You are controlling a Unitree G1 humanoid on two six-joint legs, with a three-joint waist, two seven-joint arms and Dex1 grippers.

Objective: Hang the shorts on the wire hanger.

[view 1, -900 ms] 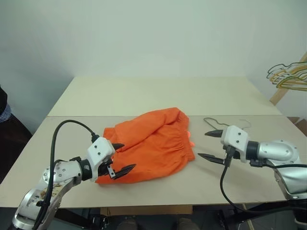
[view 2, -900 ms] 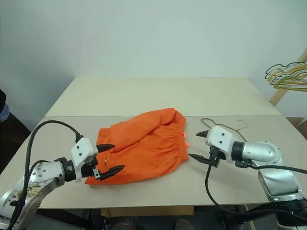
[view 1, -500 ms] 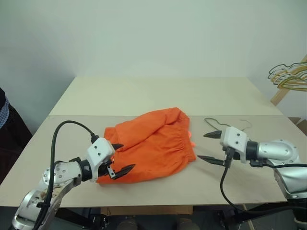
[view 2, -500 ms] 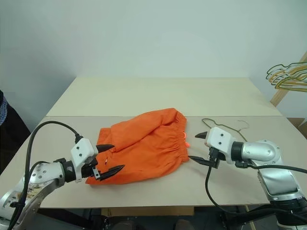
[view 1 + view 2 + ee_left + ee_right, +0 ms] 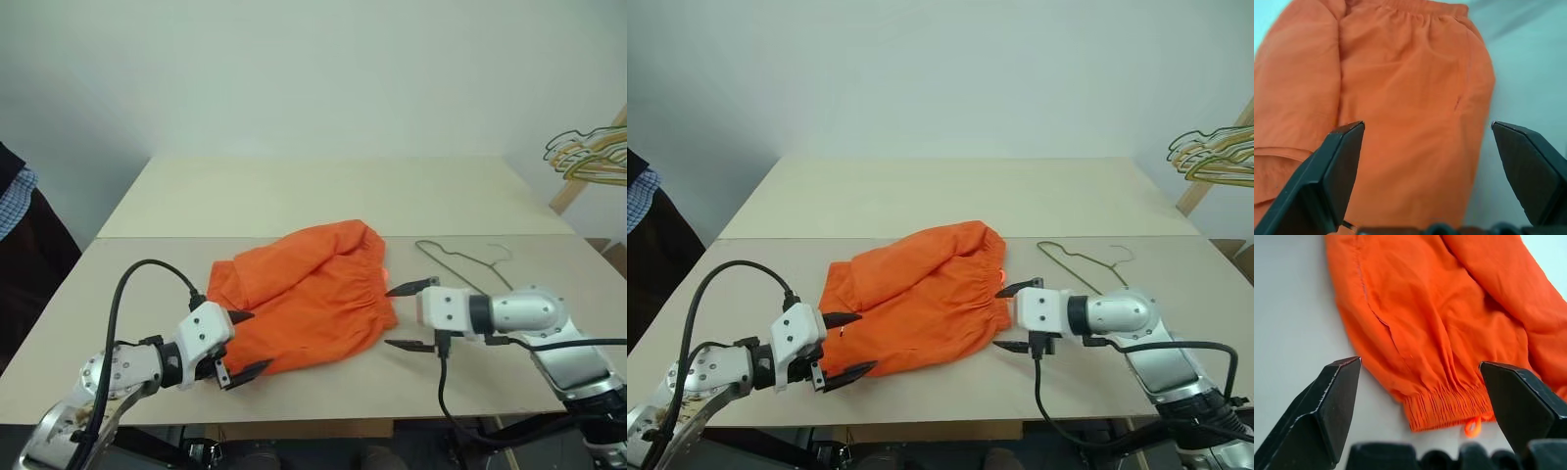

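We're at the start, nothing hung: shorts (image 5: pixel 299 294) lie flat mid-table (image 5: pixel 323 201), wire hanger (image 5: pixel 460 257) bare just beside them on the robot's right, left pincer (image 5: pixel 238 343) & right pincer (image 5: pixel 407 315) both spread wide, empty, flanking the cloth.

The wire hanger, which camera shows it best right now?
The right eye view: the wire hanger lies flat on the table, its hook and upper part clear of the right gripper. The left eye view shows it too, partly behind that gripper. Both wrist views look at the shorts.
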